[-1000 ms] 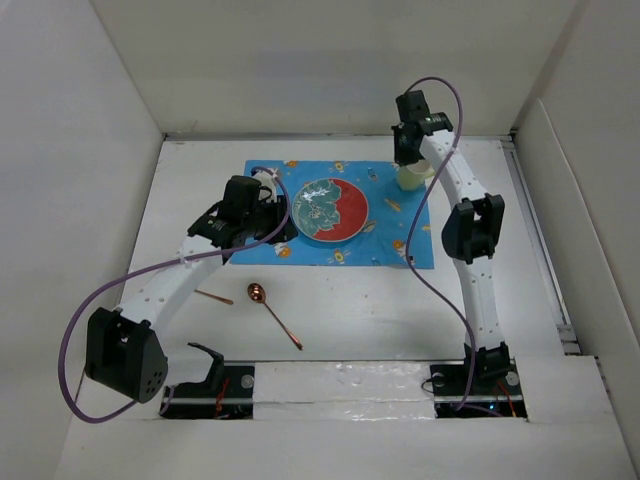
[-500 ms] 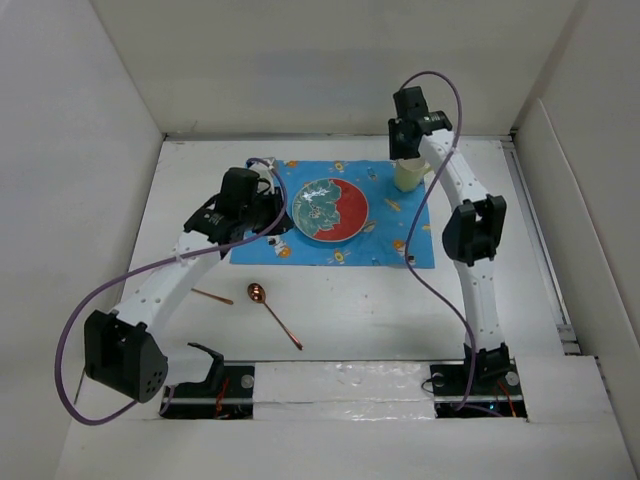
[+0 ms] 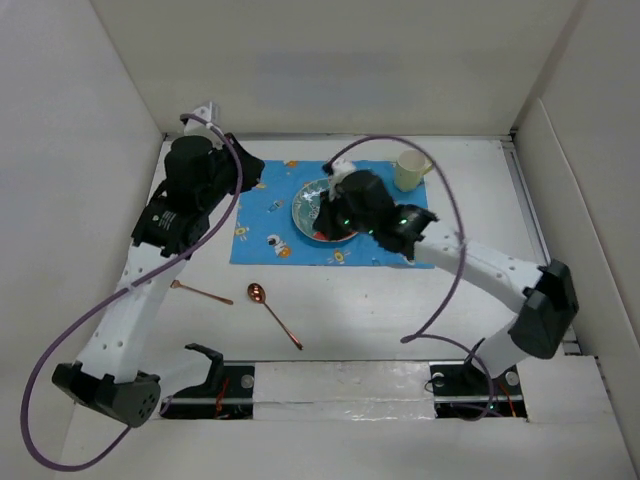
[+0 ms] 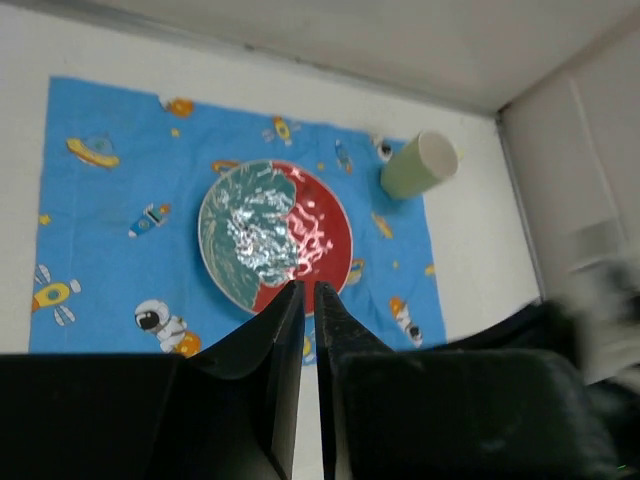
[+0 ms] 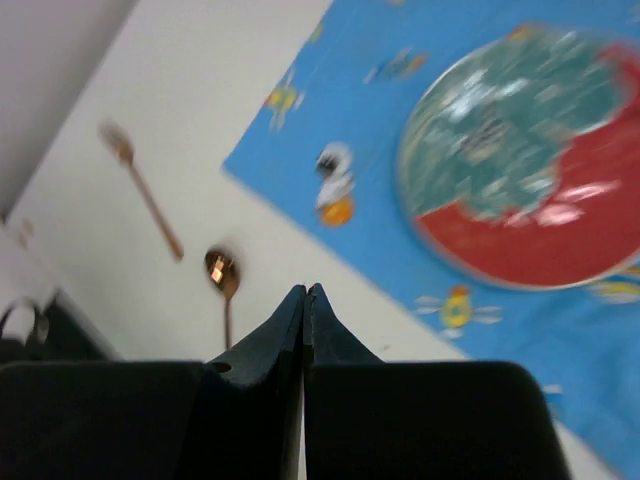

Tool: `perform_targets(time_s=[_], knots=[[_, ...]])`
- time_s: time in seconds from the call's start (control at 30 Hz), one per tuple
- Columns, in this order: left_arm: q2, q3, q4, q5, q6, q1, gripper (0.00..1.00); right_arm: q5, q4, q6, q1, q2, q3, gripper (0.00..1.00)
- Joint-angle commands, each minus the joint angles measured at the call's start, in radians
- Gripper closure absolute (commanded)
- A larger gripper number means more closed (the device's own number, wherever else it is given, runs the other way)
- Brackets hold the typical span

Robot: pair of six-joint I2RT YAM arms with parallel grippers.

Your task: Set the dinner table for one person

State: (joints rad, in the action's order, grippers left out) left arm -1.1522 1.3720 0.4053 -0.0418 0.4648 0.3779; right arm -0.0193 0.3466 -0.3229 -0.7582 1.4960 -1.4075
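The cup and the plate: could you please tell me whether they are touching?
Apart. The left wrist view shows the cup clear of the plate, with a strip of blue mat plainly visible between them.

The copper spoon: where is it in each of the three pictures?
Top external: copper spoon lies lower centre-left, on the table before the mat.
Left wrist: not in it.
Right wrist: lower left of centre, blurred.
Shared landmark: the red-and-teal plate, seen in all three.
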Motion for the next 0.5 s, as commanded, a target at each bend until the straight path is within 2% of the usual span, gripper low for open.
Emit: perform_targets(time_s=[0.0, 0.03, 0.07, 0.17, 0.3, 0.47], knots=[[0.062, 0.087, 0.036, 0.118, 0.081, -0.002, 0.92, 0.025, -0.097, -0.094, -0.116, 0.108, 0.094, 0.95], [0.09, 0.087, 0.036, 0.118, 0.084, -0.002, 0.92, 0.025, -0.093, -0.1, -0.171, 0.128, 0.093, 0.91], [0.107, 0.072, 0.032, 0.112, 0.089, -0.002, 0.93, 0.025, -0.101, -0.1, -0.2, 0.168, 0.09, 0.8], [0.166, 0.026, 0.017, 0.114, 0.098, -0.002, 0.99, -0.01, -0.097, -0.068, -0.312, 0.245, 0.07, 0.67], [0.223, -0.001, 0.036, 0.148, 0.112, -0.002, 0.96, -0.059, -0.057, -0.039, -0.411, 0.392, 0.007, 0.61], [0.241, 0.001, 0.09, 0.168, 0.101, -0.002, 0.85, -0.07, -0.014, -0.018, -0.461, 0.5, -0.073, 0.59]])
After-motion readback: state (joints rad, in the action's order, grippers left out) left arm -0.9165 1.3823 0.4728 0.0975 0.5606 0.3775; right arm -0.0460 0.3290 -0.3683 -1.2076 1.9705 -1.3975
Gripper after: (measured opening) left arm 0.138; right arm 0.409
